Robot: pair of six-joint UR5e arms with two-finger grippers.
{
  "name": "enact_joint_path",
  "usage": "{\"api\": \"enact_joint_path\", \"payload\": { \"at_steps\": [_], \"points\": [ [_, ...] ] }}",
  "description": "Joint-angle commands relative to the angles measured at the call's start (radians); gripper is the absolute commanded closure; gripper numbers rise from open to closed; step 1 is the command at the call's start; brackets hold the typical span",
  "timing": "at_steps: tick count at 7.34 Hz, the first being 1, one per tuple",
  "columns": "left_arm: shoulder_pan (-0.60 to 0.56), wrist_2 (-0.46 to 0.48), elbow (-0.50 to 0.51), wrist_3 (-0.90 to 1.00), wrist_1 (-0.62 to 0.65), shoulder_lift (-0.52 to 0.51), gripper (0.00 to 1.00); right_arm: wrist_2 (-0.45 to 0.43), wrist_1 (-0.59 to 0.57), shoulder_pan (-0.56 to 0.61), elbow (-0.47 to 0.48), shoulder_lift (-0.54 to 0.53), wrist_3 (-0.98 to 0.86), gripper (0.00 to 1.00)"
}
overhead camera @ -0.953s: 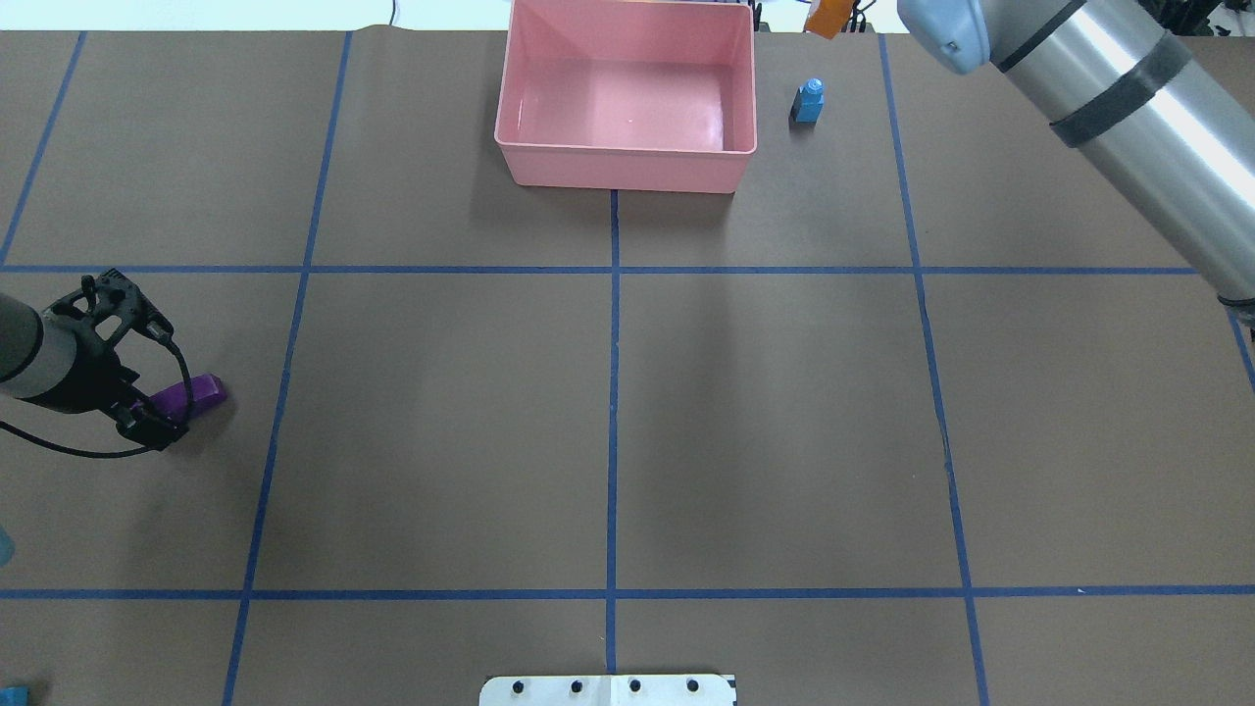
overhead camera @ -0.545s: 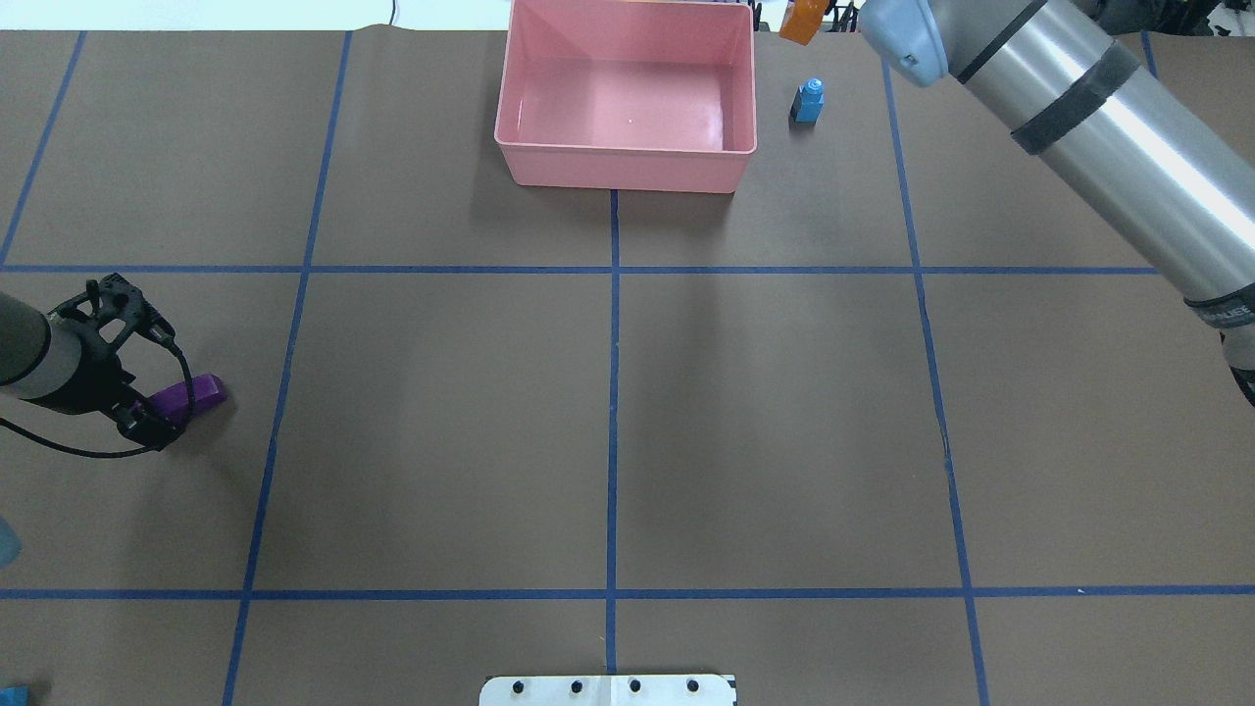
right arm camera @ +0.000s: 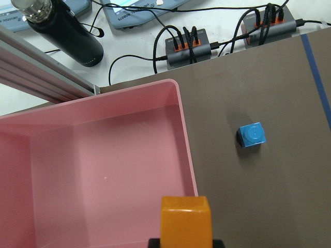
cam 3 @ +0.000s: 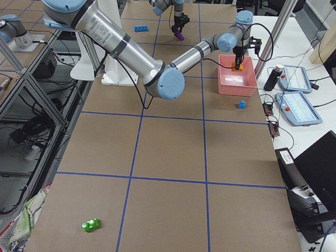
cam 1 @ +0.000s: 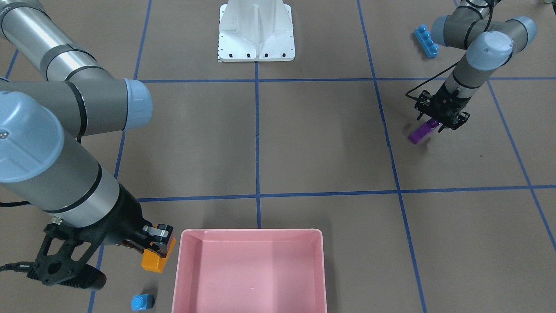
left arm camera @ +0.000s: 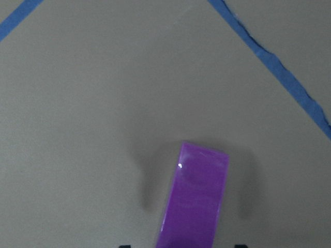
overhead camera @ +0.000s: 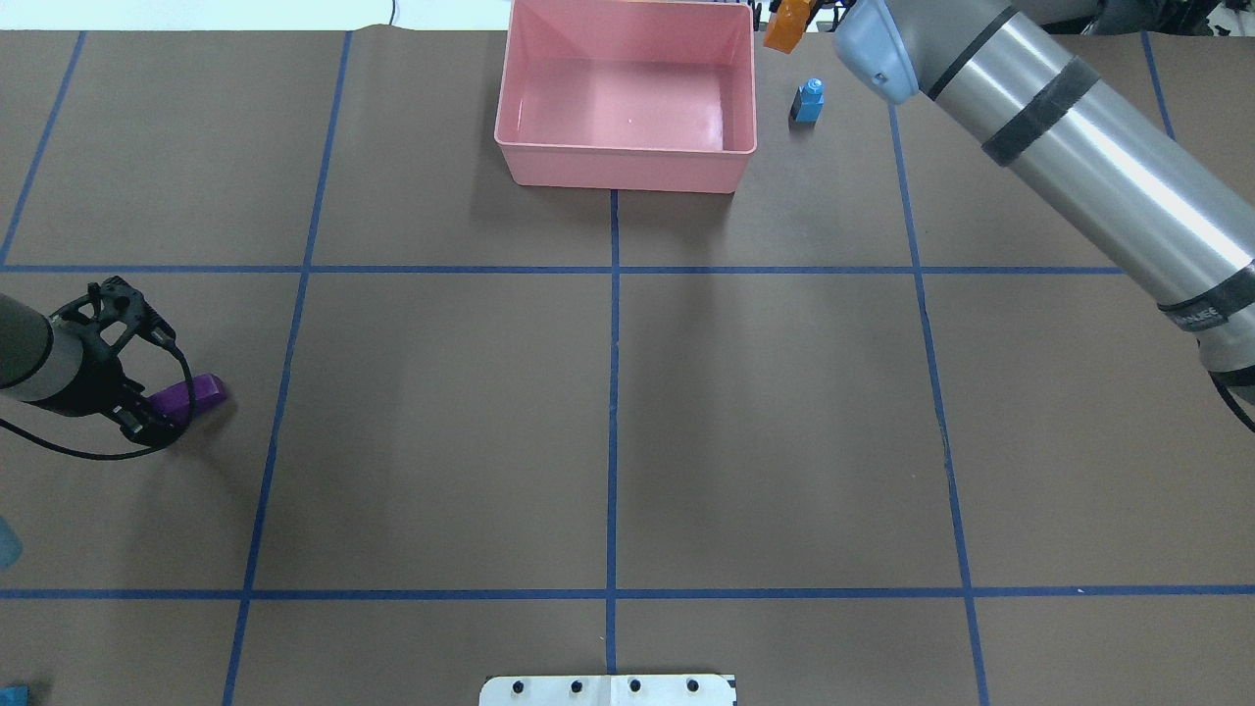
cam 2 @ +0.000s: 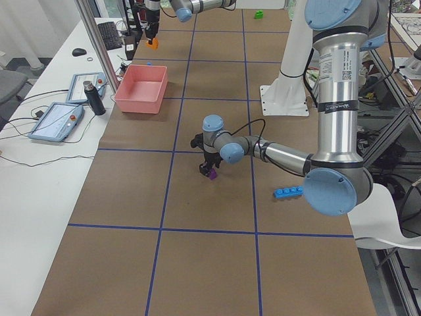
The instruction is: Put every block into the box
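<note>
The pink box (overhead camera: 627,157) stands at the table's far middle and holds nothing. My right gripper (cam 1: 157,243) is shut on the orange block (overhead camera: 784,25) and holds it in the air by the box's right rim; the right wrist view shows the block (right arm camera: 185,219) over that rim (right arm camera: 187,155). The tiny blue cube (overhead camera: 808,101) sits on the table right of the box. My left gripper (overhead camera: 157,420) is open, low over one end of the purple block (overhead camera: 198,392), which lies flat on the table (left arm camera: 196,201). The long blue bar (cam 1: 426,41) lies near the left arm. The green block (cam 3: 91,225) lies far off on the right side.
The white robot base (cam 1: 256,30) stands at the table's near middle. A black bottle (right arm camera: 62,31), tablets and cable hubs (right arm camera: 189,46) lie just past the table's far edge behind the box. Blue tape lines (overhead camera: 613,392) divide the brown table into a grid.
My right arm has swung left, carrying the orange block closer to the box's right rim. My left gripper has moved slightly lower at the purple block, which has not moved.
</note>
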Motion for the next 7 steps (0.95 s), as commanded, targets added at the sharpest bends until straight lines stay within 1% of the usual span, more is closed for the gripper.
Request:
{"api": "enact_joint_path", "payload": {
  "at_steps": [1, 2, 3, 4, 5, 6, 7],
  "points": [
    [0.011, 0.001, 0.004, 0.000, 0.000, 0.000, 0.23, -0.014, 0.046, -0.009, -0.059, 0.028, 0.000, 1.00],
    [0.010, 0.001, 0.001, -0.002, 0.000, 0.000, 0.36, -0.014, 0.049, -0.009, -0.061, 0.029, 0.000, 1.00],
    [0.010, -0.001, -0.004, -0.002, 0.000, 0.003, 0.89, -0.014, 0.054, -0.009, -0.061, 0.029, 0.000, 1.00],
    [0.005, -0.013, -0.020, -0.005, 0.003, 0.009, 1.00, -0.026, 0.055, -0.009, -0.061, 0.034, -0.002, 1.00],
    [-0.003, -0.071, -0.071, -0.078, 0.005, 0.036, 1.00, -0.069, 0.077, -0.015, -0.064, 0.037, -0.002, 1.00],
    [-0.030, -0.173, -0.118, -0.124, 0.008, 0.044, 1.00, -0.127, 0.127, -0.045, -0.092, 0.038, -0.003, 1.00],
    [-0.088, -0.234, -0.140, -0.127, 0.043, 0.031, 1.00, -0.181, 0.229, -0.085, -0.159, 0.038, -0.002, 1.00]
  ]
}}
